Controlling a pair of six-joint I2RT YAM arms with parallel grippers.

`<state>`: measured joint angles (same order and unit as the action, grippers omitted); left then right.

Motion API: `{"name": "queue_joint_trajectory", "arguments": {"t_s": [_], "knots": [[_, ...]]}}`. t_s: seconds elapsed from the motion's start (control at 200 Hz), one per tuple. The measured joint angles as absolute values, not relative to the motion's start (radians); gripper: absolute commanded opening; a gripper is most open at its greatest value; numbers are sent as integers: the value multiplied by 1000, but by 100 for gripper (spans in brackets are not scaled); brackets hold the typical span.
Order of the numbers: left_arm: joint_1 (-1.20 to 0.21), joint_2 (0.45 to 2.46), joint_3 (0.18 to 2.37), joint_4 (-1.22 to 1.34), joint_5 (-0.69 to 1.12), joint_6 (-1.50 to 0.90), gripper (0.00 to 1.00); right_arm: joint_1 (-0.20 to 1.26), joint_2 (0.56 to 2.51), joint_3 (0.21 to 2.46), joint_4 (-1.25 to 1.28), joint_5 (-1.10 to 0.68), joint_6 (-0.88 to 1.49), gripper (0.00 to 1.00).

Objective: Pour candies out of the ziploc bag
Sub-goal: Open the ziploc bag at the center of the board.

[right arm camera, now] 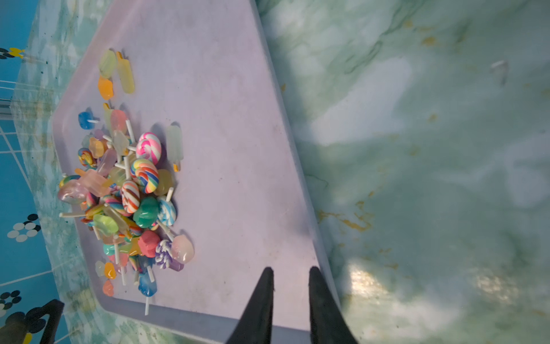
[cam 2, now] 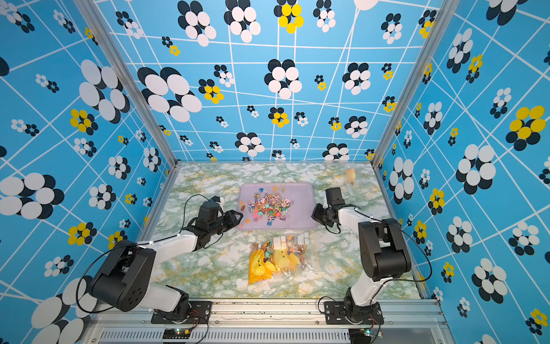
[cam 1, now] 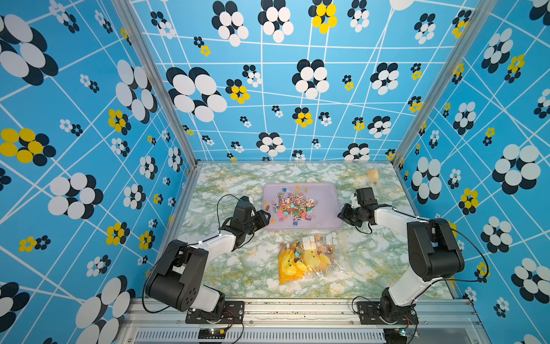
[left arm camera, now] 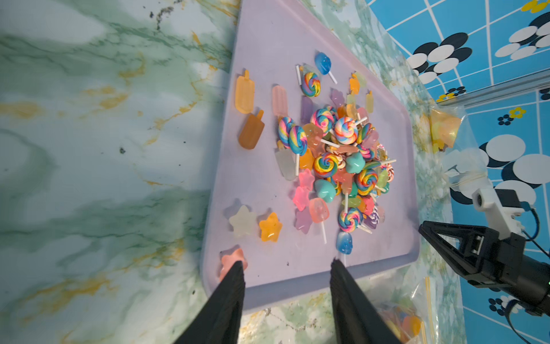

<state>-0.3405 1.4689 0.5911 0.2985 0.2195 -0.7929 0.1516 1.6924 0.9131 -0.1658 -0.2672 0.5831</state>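
Marble table (cam 1: 235, 269): lilac tray (cam 1: 329, 192), ziploc bag (cam 1: 311, 260).

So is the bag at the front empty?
Not empty: the clear bag lies flat on the table with yellow things and small colourful bits inside. A pile of candies sits on the lilac tray.

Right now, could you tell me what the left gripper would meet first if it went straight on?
Likely the orange star candy on the tray, just ahead of the left gripper; height is unclear.
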Motion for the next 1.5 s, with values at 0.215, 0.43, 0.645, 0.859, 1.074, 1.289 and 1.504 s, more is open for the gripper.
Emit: {"name": "queue_joint_trajectory", "arguments": {"t_s": [0.215,0.43,0.645,0.859,1.074,1.289,1.504], "knots": [[-418,1472,640,218,192,-751,57,173,1617,882,-179,-260,565,25],[-522,1419,657,126,152,-719,64,276,1454,843,-233,-294,503,42],[-579,1272,534,67,149,-761,74,322,1319,700,-266,-423,478,48],[-688,1262,460,58,154,-831,73,406,1310,659,-284,-512,473,49],[-694,1368,469,152,194,-876,71,458,1332,642,-281,-548,471,49],[-706,1468,484,289,240,-923,49,464,1361,624,-249,-568,492,31],[-706,1480,463,298,224,-950,15,464,1368,617,-225,-580,506,24]]}}
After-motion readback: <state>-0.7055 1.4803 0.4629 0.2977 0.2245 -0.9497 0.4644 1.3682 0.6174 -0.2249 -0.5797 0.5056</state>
